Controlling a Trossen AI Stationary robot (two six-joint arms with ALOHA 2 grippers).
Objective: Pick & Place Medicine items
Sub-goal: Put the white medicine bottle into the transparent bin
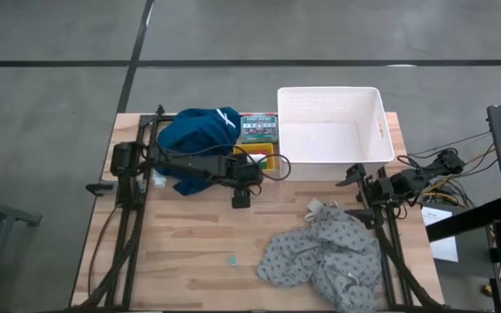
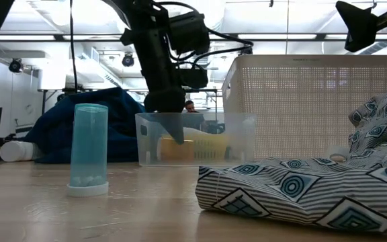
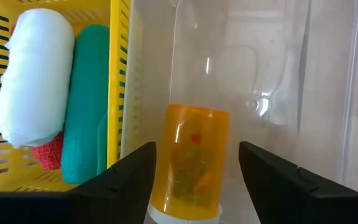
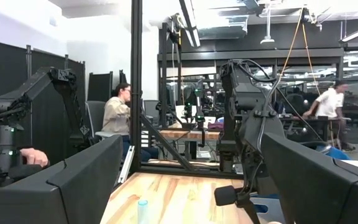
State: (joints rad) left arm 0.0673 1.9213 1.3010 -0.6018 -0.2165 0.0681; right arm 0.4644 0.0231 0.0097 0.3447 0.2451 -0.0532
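Orange translucent plastic pill bottle (image 3: 190,163), on its side in the clear tub at the high view's centre, looks light, rigid and slick, so the left hand (image 3: 194,180), fingers apart, should squeeze mid-body.

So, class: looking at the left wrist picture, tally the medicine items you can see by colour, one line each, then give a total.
White roll in the yellow basket: 1
Green roll in the basket: 1
Red item, mostly hidden under the rolls: 1
Orange pill bottle, between the left gripper fingers: 1
Total: 4
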